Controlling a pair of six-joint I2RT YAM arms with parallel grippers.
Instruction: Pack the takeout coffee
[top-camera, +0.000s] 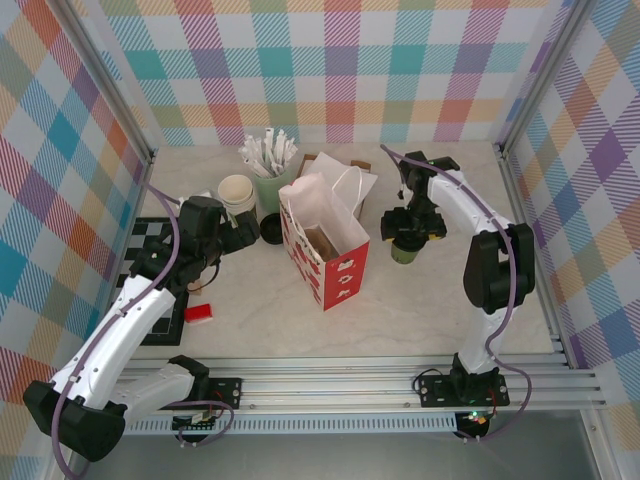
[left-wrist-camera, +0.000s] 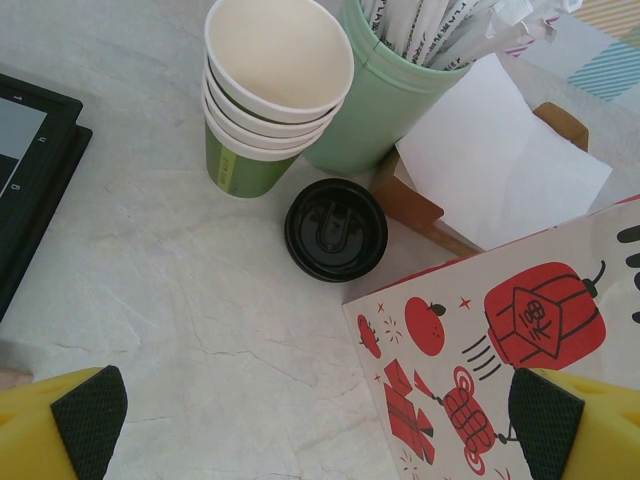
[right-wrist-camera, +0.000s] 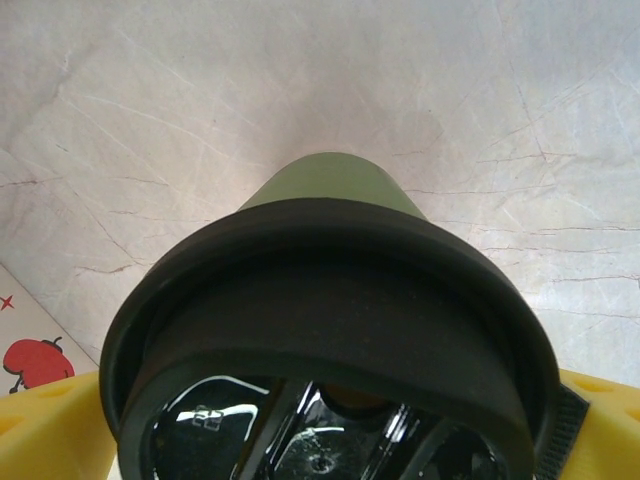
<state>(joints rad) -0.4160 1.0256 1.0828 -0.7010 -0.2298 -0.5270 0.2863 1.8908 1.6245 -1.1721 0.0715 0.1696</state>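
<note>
Broadly, the counter (top-camera: 440, 310) lies bare across the lower middle and right of the top view, hemmed by plaid walls (top-camera: 340, 70), with the open paper bag (top-camera: 325, 250) standing at centre. The left fingers (left-wrist-camera: 85, 420) are spread wide and hold nothing, with a loose black lid (left-wrist-camera: 335, 228) and stacked cups (left-wrist-camera: 275, 90) above them in frame. The right fingers (right-wrist-camera: 35, 425) are equally wide, straddling the takeout coffee (right-wrist-camera: 330, 300), which stands right of the bag; contact cannot be told.
</note>
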